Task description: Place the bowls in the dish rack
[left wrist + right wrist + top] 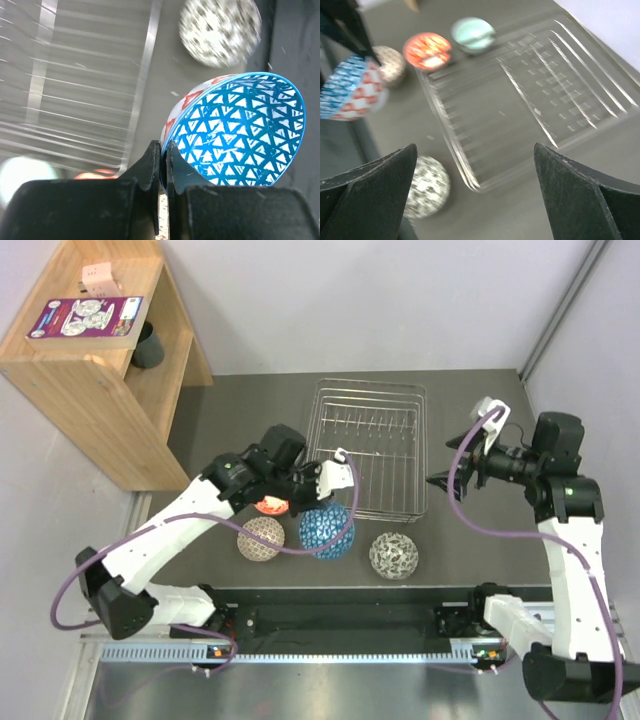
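From above, your left gripper (318, 498) reaches in over the bowls just in front of the dish rack (370, 405), with the blue mosaic bowl (326, 531) at its tip, near the rack's front left corner. The red-orange bowl (272, 506) sits partly under the wrist, the beige mesh bowl (261, 538) is beside it, and the grey-white bowl (393, 555) is off to the right. No bowl stands in the rack yet. The right gripper (445, 482) waits just off the rack's right side, holding nothing. The left wrist camera shows the jaws pinched tight on the blue bowl's (240, 132) rim alone, the bowl tipped on edge. That thin hold is your main risk: the bowl could swivel or slip out if you swing fast. A low carry would also catch it on the rack's front rail. From the right wrist camera, the right gripper (475, 150) is spread wide and empty, looking across the rack (530, 85). It shows the mint green bowl (472, 34) beside the rack's far edge and the blue bowl (350, 92) seemingly clear of the table. Mind the right arm: both arms working at the rack could collide.
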`<state>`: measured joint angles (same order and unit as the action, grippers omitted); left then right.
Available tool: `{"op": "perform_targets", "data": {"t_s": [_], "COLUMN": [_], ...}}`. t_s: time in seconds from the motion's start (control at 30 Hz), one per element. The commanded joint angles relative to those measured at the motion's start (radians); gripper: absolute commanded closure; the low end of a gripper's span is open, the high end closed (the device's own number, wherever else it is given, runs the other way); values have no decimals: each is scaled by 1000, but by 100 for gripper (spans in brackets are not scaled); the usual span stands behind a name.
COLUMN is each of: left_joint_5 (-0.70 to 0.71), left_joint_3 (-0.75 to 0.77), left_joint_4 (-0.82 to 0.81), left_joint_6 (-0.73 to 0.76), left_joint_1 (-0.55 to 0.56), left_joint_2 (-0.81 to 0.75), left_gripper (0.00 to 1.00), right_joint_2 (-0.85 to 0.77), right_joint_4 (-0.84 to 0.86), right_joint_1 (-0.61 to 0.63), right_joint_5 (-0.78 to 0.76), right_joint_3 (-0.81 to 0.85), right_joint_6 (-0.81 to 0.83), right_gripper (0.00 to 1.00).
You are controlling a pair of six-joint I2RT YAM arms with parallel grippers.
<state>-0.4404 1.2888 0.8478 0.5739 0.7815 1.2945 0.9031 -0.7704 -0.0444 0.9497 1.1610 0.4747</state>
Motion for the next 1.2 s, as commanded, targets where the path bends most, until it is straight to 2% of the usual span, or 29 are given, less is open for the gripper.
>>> {"op": "perform_targets", "data": {"t_s": [0.0, 0.07, 0.17, 0.2, 0.23, 0.37, 0.47, 0.67, 0.87, 1.17], "left_joint_5": [72, 120, 166, 175, 180, 233, 255, 230, 207, 175], "left_joint_3": [102, 103, 98, 101, 106, 49, 75, 142, 184, 202], "left_joint_4": [-114, -196, -280, -291, -300, -459, -481, -477, -483, -498], "left_joint_6": [-64, -80, -108, -129, -137, -152, -135, -132, -137, -152], "left_joint_1": [1, 1, 1, 1, 2, 1, -1, -10, -34, -65], "left_joint_2": [-44, -54, -37, -29, -11, -9, 15, 80, 120, 146], "left_gripper": [100, 100, 100, 100, 100, 100, 100, 100, 100, 100], "right_joint_2": [115, 186, 262, 276, 287, 333, 374, 482, 554, 637], "right_joint_4": [39, 107, 262, 295, 333, 589, 655, 626, 456, 361], "right_joint_1": [-3, 1, 34, 37, 91, 195, 259, 288, 317, 342], "right_joint_5": [283, 389, 442, 437, 422, 383, 342, 317, 288, 336], "right_joint_3": [92, 100, 117, 126, 128, 91, 69, 80, 130, 161], "right_joint_6": [-125, -207, -348, -375, -422, -600, -654, -593, -432, -364], "right_gripper": [0, 0, 0, 0, 0, 0, 0, 0, 0, 0]}}
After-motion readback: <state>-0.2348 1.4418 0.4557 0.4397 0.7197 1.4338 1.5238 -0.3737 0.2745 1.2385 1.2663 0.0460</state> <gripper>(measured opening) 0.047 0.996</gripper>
